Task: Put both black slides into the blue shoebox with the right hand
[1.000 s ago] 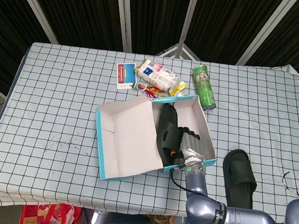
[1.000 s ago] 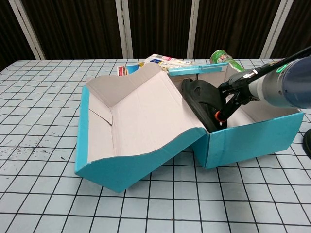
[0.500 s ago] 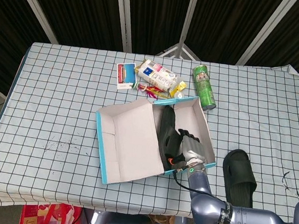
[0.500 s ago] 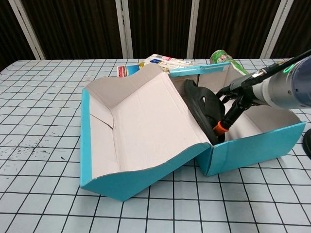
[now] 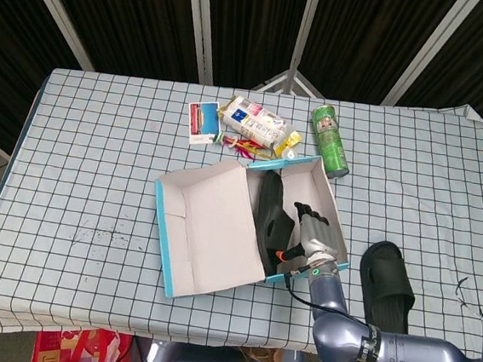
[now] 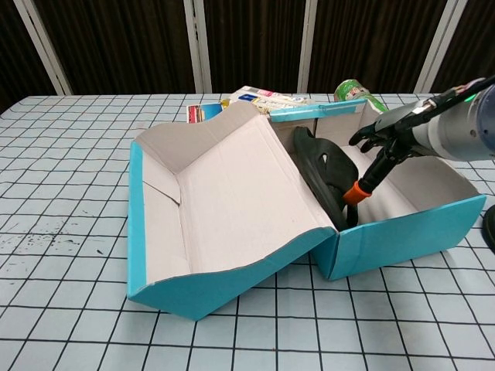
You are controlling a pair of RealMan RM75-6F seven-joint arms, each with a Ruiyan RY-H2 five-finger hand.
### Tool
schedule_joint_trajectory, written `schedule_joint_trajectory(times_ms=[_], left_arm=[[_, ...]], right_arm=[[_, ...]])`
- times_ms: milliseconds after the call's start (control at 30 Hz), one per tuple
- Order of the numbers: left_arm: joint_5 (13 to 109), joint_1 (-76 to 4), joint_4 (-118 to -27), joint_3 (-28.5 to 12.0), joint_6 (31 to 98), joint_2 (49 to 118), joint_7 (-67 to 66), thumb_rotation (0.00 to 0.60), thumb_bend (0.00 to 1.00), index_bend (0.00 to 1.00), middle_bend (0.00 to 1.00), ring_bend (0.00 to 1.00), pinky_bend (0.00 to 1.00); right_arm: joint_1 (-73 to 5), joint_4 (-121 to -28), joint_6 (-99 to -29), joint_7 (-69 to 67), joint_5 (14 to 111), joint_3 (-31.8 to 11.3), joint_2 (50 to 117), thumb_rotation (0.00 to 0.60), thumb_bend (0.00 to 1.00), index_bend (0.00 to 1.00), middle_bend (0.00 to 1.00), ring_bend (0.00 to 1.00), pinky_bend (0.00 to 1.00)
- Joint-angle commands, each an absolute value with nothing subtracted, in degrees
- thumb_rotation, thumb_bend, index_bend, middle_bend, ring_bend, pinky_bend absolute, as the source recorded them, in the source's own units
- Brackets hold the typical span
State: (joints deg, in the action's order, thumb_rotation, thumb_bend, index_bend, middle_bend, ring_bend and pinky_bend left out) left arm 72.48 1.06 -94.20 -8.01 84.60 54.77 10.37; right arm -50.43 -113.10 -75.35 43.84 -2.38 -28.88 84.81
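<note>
Black slide propped on edge inside the blue box, leaning against the left wall beside the open lid. Right hand over the box interior, just right of that slide; fingers spread and holding nothing, apparently let go, though contact with the slide cannot be ruled out from the chest view. First slide judged delivered, half of the task done. Second slide flat on the checked counter, just right of the box, near the front edge. Next move, as a judgement: lift clear of the box wall, swing right, come down over the strap of the second slide and close on it. Left hand nowhere in either view.
</note>
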Motion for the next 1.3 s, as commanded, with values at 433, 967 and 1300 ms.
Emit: schedule_joint_trajectory(times_ms=[433, 967, 1300], left_arm=[[72.32, 1.28, -94.39, -8.05, 84.88, 54.64, 10.54, 0.600, 0.37, 0.09, 0.00, 0.00, 0.09], [72.26, 1.51, -94.43, -8.12, 85.28, 54.58, 10.60, 0.600, 0.37, 0.09, 0.00, 0.00, 0.09], [71.65, 1.30, -94.89, -8.19, 85.18, 54.91, 8.72, 0.600, 0.37, 0.10, 0.00, 0.00, 0.09]], right_arm=[[-51.83, -121.66, -82.94, 47.74, -5.76, -29.41, 75.76, 0.600, 0.20, 0.06, 0.07, 0.12, 0.05], [-44.92, -120.69, -87.97, 40.29, 6.54, -24.33, 69.59, 0.600, 0.55, 0.47, 0.39, 0.45, 0.53], [-40.94, -114.87, -83.08, 41.70, 9.64, -16.94, 67.73, 0.600, 0.55, 0.48, 0.39, 0.45, 0.53]])
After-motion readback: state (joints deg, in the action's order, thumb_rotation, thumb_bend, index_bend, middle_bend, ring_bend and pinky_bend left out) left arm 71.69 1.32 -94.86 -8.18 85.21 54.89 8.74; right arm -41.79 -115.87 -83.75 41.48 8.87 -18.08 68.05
